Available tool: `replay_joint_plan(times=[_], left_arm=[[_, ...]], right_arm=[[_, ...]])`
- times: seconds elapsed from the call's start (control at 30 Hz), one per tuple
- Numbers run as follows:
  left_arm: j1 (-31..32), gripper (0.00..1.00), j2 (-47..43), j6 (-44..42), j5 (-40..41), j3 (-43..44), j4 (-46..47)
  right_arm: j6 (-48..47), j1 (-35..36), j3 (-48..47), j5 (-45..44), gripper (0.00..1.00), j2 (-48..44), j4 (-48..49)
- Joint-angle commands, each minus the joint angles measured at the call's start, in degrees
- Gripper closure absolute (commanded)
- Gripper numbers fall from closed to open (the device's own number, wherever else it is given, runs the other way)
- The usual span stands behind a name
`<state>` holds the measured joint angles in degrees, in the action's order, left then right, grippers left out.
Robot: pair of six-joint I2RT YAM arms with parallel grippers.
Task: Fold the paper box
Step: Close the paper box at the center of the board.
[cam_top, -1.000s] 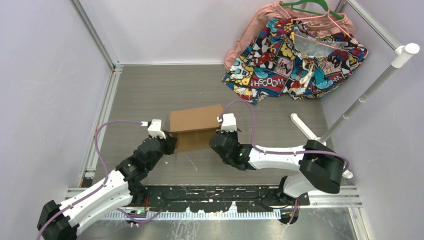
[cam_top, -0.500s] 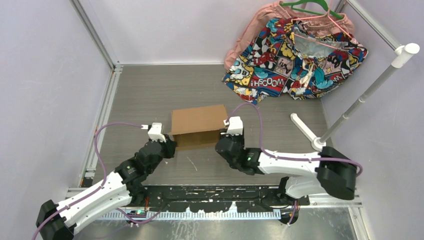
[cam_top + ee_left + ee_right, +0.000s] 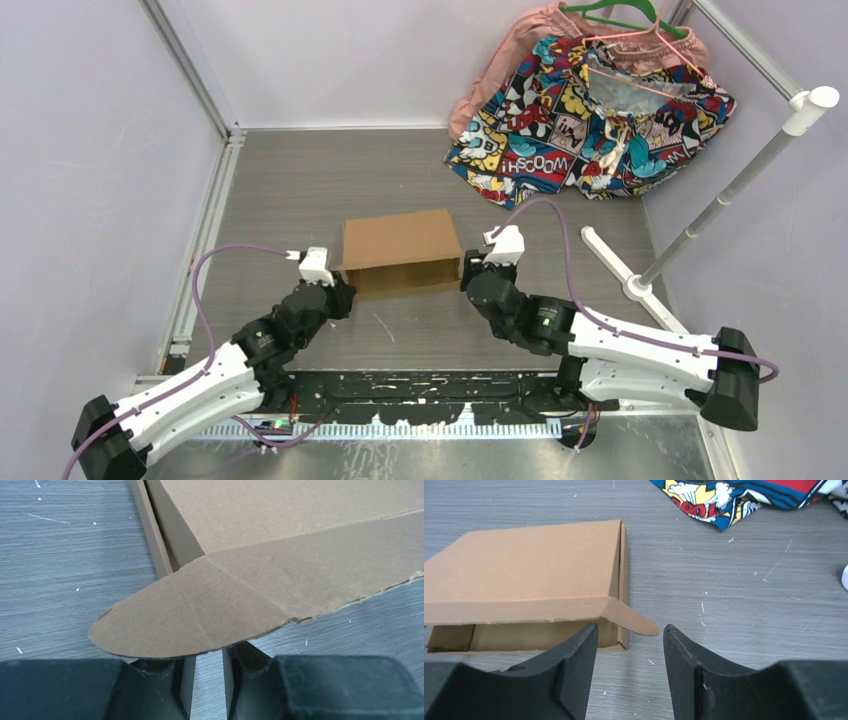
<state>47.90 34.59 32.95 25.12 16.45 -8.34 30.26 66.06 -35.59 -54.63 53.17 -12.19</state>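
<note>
Top external view: the paper box [image 3: 400, 245] is sitting mid-table [image 3: 300, 190], its lid lying nearly shut and its near side gaping. The left pincer [image 3: 340, 290] is pressing up to the box's left near corner. The right pincer [image 3: 470, 275] is hovering just beside the right near corner. A comic-print cloth [image 3: 590, 110] is hanging in the far right corner.

Left wrist view: the left pincer [image 3: 209, 655] is standing only a crack open, bare table showing through the gap. The box's left-end ear [image 3: 200, 615] is lying over the fingertips; whether it is touching them I cannot tell.

Right wrist view: the right pincer [image 3: 630, 630] is spread well apart and gripping nothing. The right-end ear [image 3: 631, 620] is poking out towards the gap. Under the lid the box is showing only its own cardboard floor.
</note>
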Motion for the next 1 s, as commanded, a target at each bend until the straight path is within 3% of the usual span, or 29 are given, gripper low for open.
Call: replay_joint_plan(times=[0.0, 0.33, 0.6, 0.97], left_arm=[[0.52, 0.73, -1.15, 0.8, 1.27, 1.62, -1.43], [0.89, 0.71, -7.48, 2.81, 0.25, 2.31, -9.12], [0.95, 0.71, -10.11, 4.94, 0.52, 7.2, -18.82], [0.97, 0.86, -14.55, 12.96, 1.87, 14.29, -34.74]], right_arm=[[-1.9, 0.38, -9.48, 0.91, 0.43, 4.33, -3.79], [-7.08, -0.35, -21.73, 2.67, 0.4, 13.14, -3.02], [-6.09, -8.68, -33.25, 17.96, 0.41, 25.69, -6.9], [-5.04, -10.13, -35.64, 26.11, 0.44, 32.8, -8.14]])
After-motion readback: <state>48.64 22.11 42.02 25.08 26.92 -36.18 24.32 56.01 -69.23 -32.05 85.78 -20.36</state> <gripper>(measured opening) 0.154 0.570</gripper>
